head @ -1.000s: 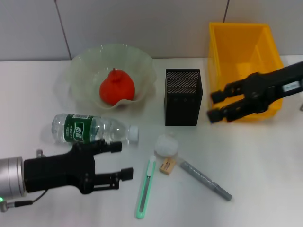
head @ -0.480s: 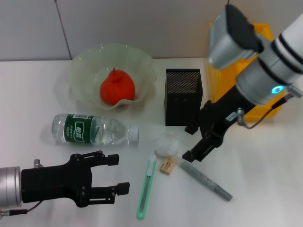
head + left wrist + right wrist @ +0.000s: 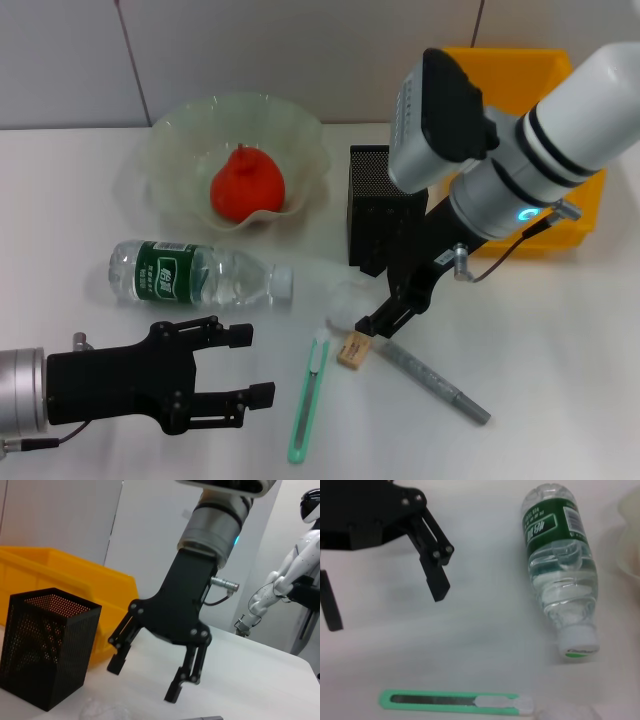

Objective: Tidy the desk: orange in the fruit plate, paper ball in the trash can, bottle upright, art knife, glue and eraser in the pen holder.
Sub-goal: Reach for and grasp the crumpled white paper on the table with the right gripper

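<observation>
From my feed the paper ball (image 3: 349, 301) is a small crumpled white wad on the desk, just below the black mesh pen holder (image 3: 386, 205), with the tan eraser (image 3: 354, 350) close beside it. My right gripper (image 3: 377, 317) hangs right over the wad with its fingers spread, gripping nothing. The left gripper (image 3: 248, 365) sits low near the front edge, fingers apart too, just below the bottle (image 3: 198, 273) lying on its side.
</observation>
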### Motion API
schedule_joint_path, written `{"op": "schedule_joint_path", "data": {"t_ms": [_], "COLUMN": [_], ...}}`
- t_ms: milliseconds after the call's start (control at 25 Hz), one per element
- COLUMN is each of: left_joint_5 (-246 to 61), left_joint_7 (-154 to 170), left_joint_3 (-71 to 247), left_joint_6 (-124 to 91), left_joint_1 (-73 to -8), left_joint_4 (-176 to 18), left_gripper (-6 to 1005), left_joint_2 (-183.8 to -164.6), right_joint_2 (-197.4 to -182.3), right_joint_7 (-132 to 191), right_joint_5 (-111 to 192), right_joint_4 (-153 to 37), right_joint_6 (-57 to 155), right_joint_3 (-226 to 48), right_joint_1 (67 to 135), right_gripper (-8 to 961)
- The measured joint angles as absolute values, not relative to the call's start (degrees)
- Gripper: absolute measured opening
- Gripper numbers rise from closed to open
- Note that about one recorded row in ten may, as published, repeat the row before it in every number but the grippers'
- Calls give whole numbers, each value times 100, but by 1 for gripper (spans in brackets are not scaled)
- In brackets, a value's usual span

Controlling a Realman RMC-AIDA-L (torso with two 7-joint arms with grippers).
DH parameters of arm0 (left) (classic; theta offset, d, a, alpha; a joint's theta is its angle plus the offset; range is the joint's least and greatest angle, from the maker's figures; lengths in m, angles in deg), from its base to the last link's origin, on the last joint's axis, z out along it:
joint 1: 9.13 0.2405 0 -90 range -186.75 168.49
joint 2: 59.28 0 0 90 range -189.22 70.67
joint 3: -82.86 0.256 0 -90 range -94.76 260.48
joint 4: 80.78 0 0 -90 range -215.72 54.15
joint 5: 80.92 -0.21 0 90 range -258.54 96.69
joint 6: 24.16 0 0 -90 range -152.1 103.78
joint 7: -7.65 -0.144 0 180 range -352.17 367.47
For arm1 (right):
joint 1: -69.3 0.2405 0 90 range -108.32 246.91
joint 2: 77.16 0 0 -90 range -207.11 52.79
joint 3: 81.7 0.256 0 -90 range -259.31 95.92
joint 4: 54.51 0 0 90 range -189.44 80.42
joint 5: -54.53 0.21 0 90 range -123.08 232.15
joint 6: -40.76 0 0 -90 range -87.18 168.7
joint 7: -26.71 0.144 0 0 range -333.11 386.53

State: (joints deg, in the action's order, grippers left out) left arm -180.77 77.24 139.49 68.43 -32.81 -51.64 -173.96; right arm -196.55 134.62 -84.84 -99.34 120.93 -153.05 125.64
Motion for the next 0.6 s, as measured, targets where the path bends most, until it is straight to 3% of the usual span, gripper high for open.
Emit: {"op": "schedule_joint_path", "data": {"t_ms": [600], "left_joint_5": [-18076], "left_joint_7": [7729], "left_joint_3": [13923], "left_joint_6": [6829], "left_joint_1": [-3299], "left_joint_4": [-5161], "left_gripper": [810], "left_joint_2": [-17408], "right_joint_2": [-19678], "right_joint_7": [12858], "right_joint_5": [-7762], "right_joint_4": [-9122], "right_joint_6": [10883], "right_joint_3": [-15995], "right_joint_1": [12540], "right_gripper": [805]}}
